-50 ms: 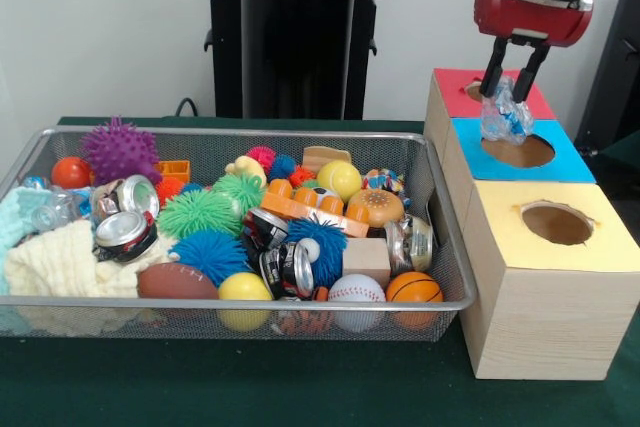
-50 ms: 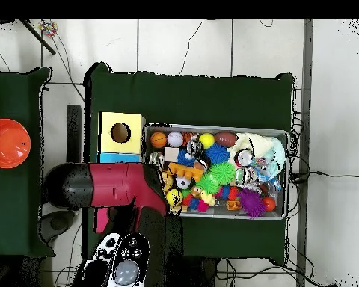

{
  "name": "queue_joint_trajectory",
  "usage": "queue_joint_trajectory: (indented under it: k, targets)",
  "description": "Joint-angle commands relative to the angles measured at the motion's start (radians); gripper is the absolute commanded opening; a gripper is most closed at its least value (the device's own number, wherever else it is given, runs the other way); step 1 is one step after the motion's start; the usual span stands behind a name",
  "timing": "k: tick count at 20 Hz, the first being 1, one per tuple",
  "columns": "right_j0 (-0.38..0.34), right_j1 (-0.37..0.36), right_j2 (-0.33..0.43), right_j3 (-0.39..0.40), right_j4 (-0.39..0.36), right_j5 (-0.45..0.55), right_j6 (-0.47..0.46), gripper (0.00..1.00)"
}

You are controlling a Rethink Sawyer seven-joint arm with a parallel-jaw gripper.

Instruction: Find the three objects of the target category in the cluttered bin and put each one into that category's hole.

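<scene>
My gripper hangs over the row of boxes to the right of the bin, shut on a crumpled clear plastic bottle. The bottle dangles just above the round hole in the blue-topped box, at the hole's back left edge. Behind stands a red-topped box; in front is a yellow-topped box with its own hole. Another crushed clear bottle lies at the left end of the wire bin. In the overhead view my arm hides the gripper and most of the blue and red boxes; only the yellow box shows whole.
The bin is crowded with spiky balls, sports balls, crushed cans, a wooden block, orange bricks and pale cloths. An orange dish sits on a separate table at the overhead view's left.
</scene>
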Motion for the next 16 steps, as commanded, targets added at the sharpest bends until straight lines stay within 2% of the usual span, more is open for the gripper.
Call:
queue_joint_trajectory:
  k: [1,16]
  targets:
    - [-0.018,0.015,0.053,0.07,0.026,-0.039,0.185,0.0]
    - [0.003,0.025,0.05,0.054,0.023,-0.05,0.199,0.0]
